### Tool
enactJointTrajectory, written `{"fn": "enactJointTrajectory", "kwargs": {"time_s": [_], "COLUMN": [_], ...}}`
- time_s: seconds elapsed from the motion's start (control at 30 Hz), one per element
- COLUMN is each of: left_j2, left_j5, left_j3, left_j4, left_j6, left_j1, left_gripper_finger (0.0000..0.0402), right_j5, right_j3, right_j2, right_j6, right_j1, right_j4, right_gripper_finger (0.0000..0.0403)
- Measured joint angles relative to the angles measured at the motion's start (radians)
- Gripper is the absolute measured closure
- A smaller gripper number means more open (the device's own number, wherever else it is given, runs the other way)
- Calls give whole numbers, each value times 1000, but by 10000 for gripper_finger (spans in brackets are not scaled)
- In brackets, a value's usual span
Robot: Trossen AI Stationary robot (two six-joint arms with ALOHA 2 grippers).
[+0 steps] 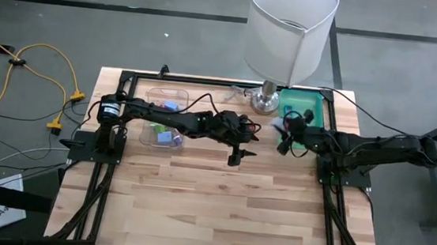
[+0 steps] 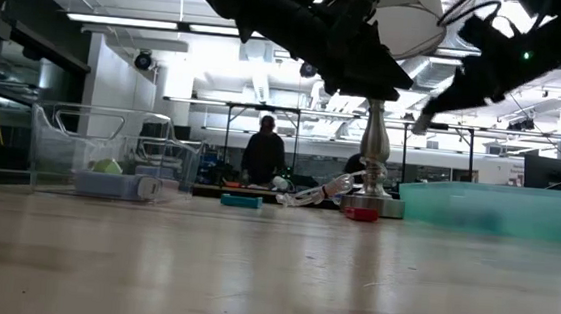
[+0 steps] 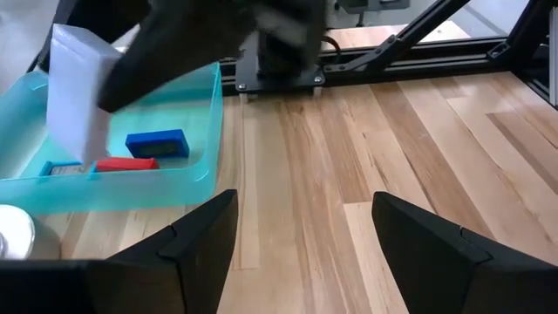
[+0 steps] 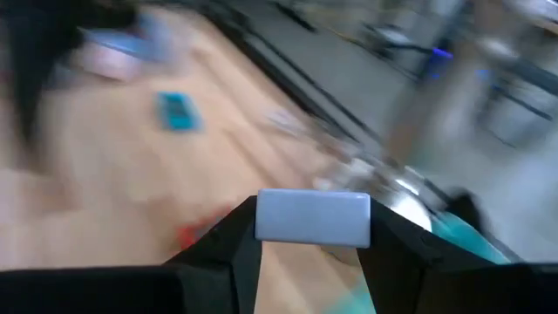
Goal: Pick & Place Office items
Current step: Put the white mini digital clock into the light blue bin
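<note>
My right gripper [image 4: 312,218] is shut on a pale blue block [image 4: 312,216], which also shows above the teal bin [image 3: 196,187] as a pale block [image 3: 77,96]. In the bin lie a dark blue piece [image 3: 157,142] and a red piece [image 3: 126,163]. My left gripper [image 3: 305,205] hangs open over the bare wood at mid-table [image 1: 235,157], with nothing between its fingers. A teal piece [image 2: 241,201] and a red piece [image 2: 361,214] lie on the table near the lamp's foot [image 2: 372,199]. A clear container [image 1: 163,118] holds more small pieces. My right gripper pinches the pale blue block by its two short ends [image 4: 261,218] between its two fingers. The fingers slant down from the table's right side. The block is lifted clear and held level at the teal bin's left edge [image 1: 278,126].
A big lamp with a white shade [image 1: 290,30] stands at the back, between the clear container and the teal bin [image 1: 307,106]. Black frame rails [image 1: 112,161] run along the table's sides. Bare wood [image 1: 211,209] fills the near half. A person [image 2: 264,156] sits far behind.
</note>
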Motion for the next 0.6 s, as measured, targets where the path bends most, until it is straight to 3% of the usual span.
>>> {"fn": "enactJointTrajectory", "kwargs": {"time_s": [0.1,0.27,0.43,0.6], "left_j2": [0,0,0,0], "left_j5": [0,1,1,1], "left_j3": [0,0,0,0], "left_j4": [0,0,0,0], "left_j6": [-2,-5,-4,-5], "left_j1": [0,0,0,0], "left_gripper_finger": [143,143,143,143], "right_j5": [128,238,309,332], "right_j3": [0,0,-1,-71], "right_j2": [1,13,35,54], "right_j6": [84,242,363,403], "right_j1": [-5,-36,-85,-140], "right_j4": [-94,-223,-314,-281], "right_gripper_finger": [256,256,256,256]}}
